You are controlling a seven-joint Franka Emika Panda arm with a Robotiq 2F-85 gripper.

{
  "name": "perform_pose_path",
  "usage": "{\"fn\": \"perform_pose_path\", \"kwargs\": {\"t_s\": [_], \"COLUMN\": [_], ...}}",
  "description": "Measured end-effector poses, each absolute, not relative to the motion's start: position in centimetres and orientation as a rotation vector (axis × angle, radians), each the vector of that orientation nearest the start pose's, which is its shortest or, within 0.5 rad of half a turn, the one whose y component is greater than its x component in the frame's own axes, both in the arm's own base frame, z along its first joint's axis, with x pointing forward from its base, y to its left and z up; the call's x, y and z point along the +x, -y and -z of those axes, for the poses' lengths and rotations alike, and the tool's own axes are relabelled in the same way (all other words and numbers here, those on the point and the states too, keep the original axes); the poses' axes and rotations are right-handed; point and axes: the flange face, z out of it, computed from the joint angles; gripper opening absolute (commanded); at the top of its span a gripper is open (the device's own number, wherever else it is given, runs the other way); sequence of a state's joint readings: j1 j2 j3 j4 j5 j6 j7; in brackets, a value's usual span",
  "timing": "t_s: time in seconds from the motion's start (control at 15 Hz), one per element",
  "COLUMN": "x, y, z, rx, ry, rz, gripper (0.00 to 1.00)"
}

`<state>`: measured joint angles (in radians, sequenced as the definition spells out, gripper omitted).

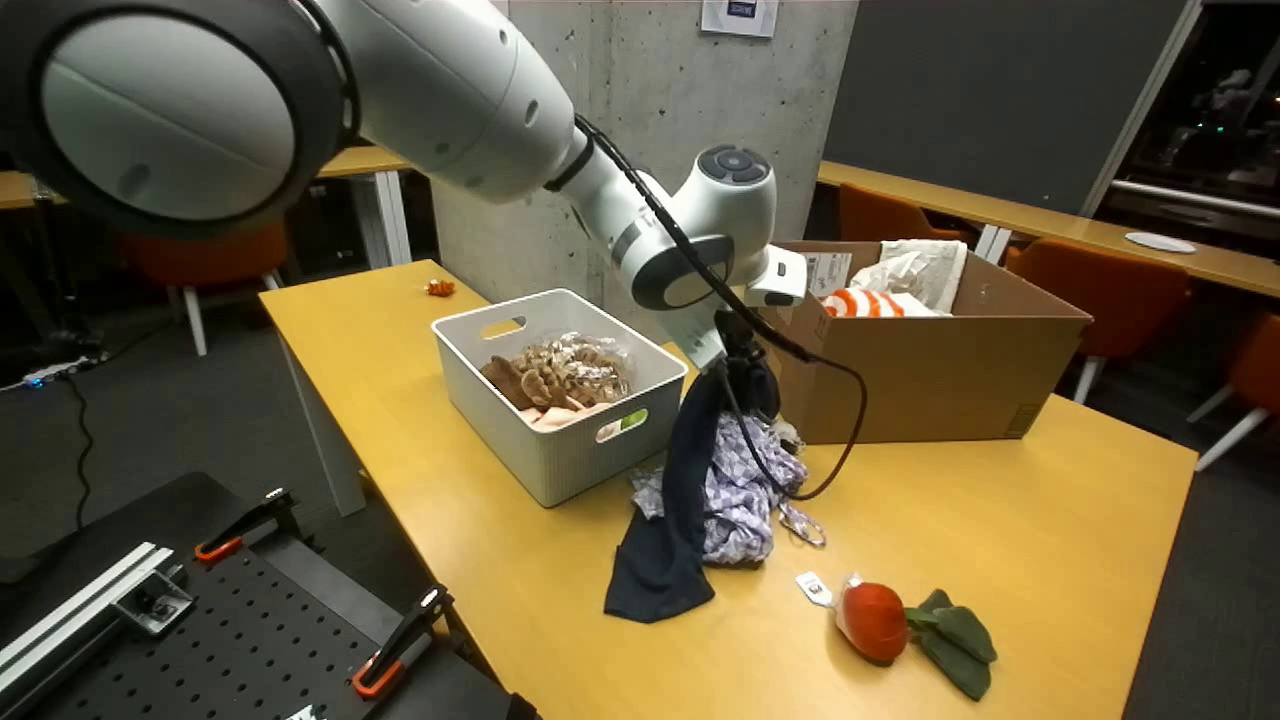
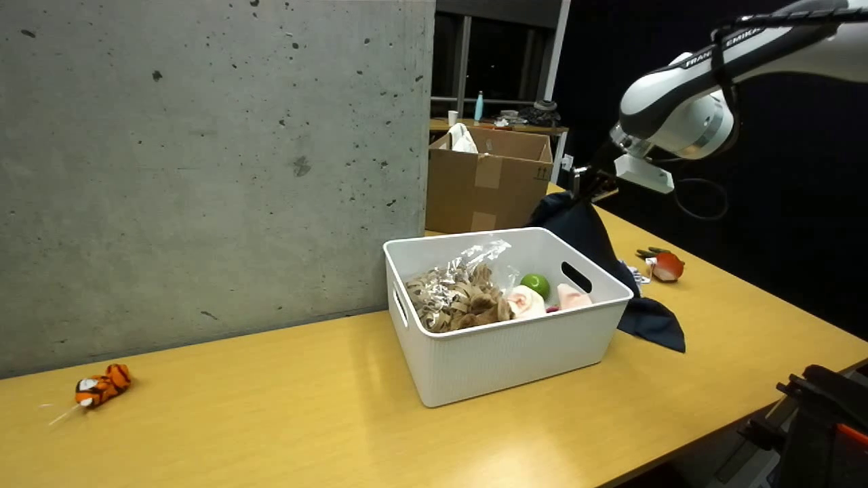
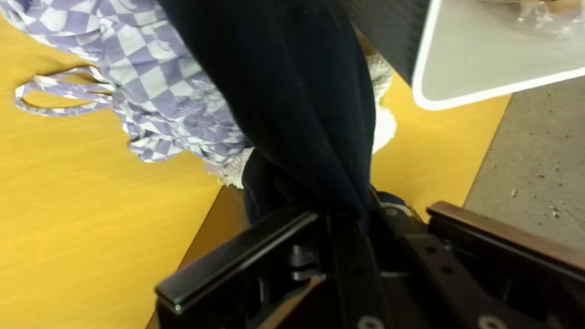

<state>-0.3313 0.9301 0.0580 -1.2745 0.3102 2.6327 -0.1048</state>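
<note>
Dark cloth [image 3: 306,105], wrist view, lower centre to top edge: upper part pinched between narrow-set fingers [image 3: 345,256], long axis running up the frame, away from them. White bin [image 3: 498,50] stands just beside it, upper right; checkered cloth [image 3: 155,77] lies upper left. Both exterior views show the dark cloth's lower end on the surface [image 3: 100,219].

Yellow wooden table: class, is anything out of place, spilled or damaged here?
A purple-and-white checked cloth lies crumpled beside the white plastic bin, looking untidy; a small orange-and-black object lies oddly alone toward one end. The dark navy cloth hangs from the black gripper. No spill or damage shows.
</note>
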Motion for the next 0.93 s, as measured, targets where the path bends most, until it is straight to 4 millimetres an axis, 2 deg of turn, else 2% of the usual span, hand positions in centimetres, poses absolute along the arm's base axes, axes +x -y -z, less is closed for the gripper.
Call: {"fn": "perform_pose_path", "kwargs": {"t_s": [0.27,0.4,0.53,0.67,0.93], "x": [74.4,73.6,72.3,70.7,66.6], "y": [21.0,21.3,22.9,25.4,32.0], "z": [-28.6,-30.5,-31.5,-31.6,-29.5], "rx": [-2.824,-2.825,-2.835,-2.849,-2.859], "ry": [-0.613,-0.633,-0.674,-0.734,-0.901], "rz": [0.721,0.733,0.735,0.727,0.701], "gripper": [0.01,0.01,0.01,0.01,0.01]}}
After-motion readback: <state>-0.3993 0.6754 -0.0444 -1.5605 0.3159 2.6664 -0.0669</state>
